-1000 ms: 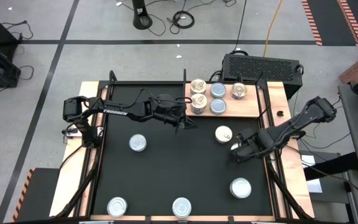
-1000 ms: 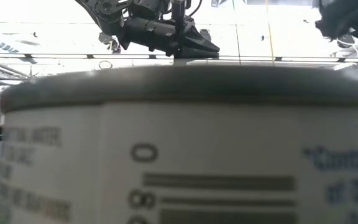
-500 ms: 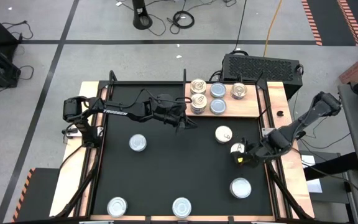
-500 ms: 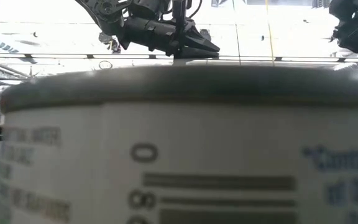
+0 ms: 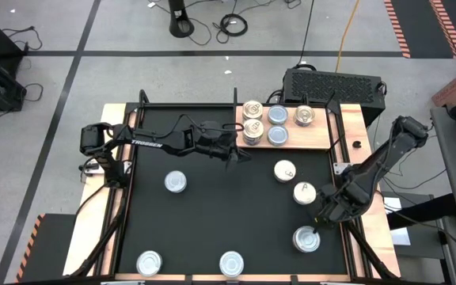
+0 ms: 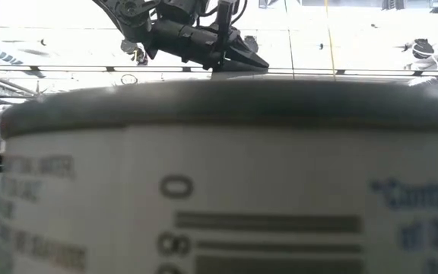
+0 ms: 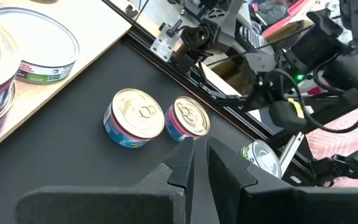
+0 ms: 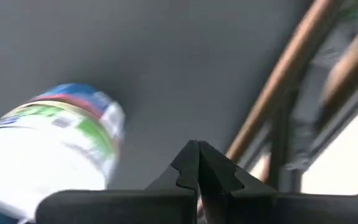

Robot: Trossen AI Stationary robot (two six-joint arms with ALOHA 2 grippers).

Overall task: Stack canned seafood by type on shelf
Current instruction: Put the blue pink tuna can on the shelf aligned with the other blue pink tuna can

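Observation:
The shelf (image 5: 332, 133) lies at the table's far right and bears several tins: gold-topped (image 5: 252, 109), pale-blue (image 5: 278, 115) and another gold one (image 5: 304, 115). Two gold-topped tins (image 5: 285, 170) (image 5: 304, 191) stand upright on the black mat, also seen in the left wrist view (image 7: 138, 115) (image 7: 188, 118). My right gripper (image 5: 317, 225) is shut and points down beside a silver-topped tin (image 5: 306, 239) near the right edge, which shows blurred in its wrist view (image 8: 48, 149). My left gripper (image 5: 242, 156) hovers shut and empty left of the shelf.
More silver-topped tins stand on the mat: one at mid-left (image 5: 176, 182) and two at the near edge (image 5: 148, 262) (image 5: 231, 263). The near one fills the low view (image 6: 219, 175). A black ventilated box (image 5: 332, 83) sits behind the shelf. A rail (image 8: 272, 93) runs along the right side.
My right gripper has moved from beside the gold-topped tin toward the table's near edge and somewhat lower, tipping more steeply downward. It now stands by the silver-topped tin. The gold-topped tin it left now shows fully on the mat.

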